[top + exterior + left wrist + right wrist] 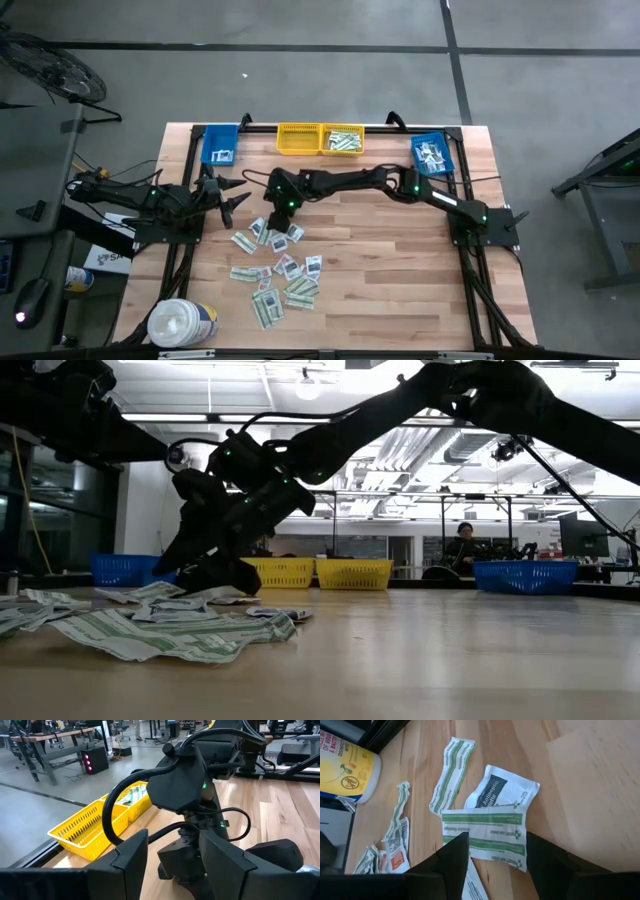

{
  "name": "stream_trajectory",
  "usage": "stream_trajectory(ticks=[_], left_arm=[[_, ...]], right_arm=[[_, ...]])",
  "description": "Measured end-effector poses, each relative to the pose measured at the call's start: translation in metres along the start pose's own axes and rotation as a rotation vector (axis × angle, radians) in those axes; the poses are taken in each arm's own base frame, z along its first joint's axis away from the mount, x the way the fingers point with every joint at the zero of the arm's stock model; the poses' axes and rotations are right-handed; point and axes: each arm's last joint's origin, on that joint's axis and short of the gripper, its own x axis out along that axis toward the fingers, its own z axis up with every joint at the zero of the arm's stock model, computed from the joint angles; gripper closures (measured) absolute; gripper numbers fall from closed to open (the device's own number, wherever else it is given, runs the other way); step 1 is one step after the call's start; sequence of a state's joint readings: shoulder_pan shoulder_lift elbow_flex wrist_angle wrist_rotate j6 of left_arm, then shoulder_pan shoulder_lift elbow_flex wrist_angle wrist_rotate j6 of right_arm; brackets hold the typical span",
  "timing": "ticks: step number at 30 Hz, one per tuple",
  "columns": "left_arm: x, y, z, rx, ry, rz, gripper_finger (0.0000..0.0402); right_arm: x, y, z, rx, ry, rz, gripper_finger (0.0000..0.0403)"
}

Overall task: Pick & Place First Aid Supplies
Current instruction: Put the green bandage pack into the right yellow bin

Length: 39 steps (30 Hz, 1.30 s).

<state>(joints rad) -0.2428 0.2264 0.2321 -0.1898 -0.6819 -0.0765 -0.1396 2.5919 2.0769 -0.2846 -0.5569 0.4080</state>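
Green-striped packets (170, 632) lie scattered on your table's (400, 270) near left part. Your right gripper (496, 851) hangs spread over a green strip (485, 832) at their far edge; your left gripper (228, 196) waits spread, left of them.

Your counter (400, 260) is pale wood with plank grain. Packets (485, 832) are white with green stripes and lettering; several squarish packets are white with a dark blue label. Two bins (320, 139) are yellow mesh, two outer bins (220, 144) blue. The tub (342, 765) has a yellow label. Both tools are black.
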Motion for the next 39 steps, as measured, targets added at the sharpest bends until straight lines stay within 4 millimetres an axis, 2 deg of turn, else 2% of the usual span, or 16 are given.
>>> stream_trajectory(ticks=[5, 20, 25, 33, 39], left_arm=[[0.000, 0.000, 0.000, 0.000, 0.000, 0.000, 0.0225], [0.000, 0.000, 0.000, 0.000, 0.001, -0.003, 0.0225], [0.000, 0.000, 0.000, 0.000, 0.000, -0.003, 0.0225], [0.000, 0.000, 0.000, 0.000, 0.000, -0.003, 0.0225], [0.000, 0.000, 0.001, -0.004, -0.004, -0.003, 0.0225]], right_arm=[[0.002, 0.001, -0.002, -0.011, 0.002, -0.016, 0.0251], [-0.001, 0.003, -0.002, -0.047, 0.013, -0.032, 0.0397], [-0.010, 0.010, 0.001, -0.052, 0.026, -0.040, 0.0400], [-0.036, 0.039, 0.012, -0.146, 0.009, -0.077, 0.0402], [-0.074, 0.063, 0.021, -0.252, -0.003, -0.278, 0.0402]])
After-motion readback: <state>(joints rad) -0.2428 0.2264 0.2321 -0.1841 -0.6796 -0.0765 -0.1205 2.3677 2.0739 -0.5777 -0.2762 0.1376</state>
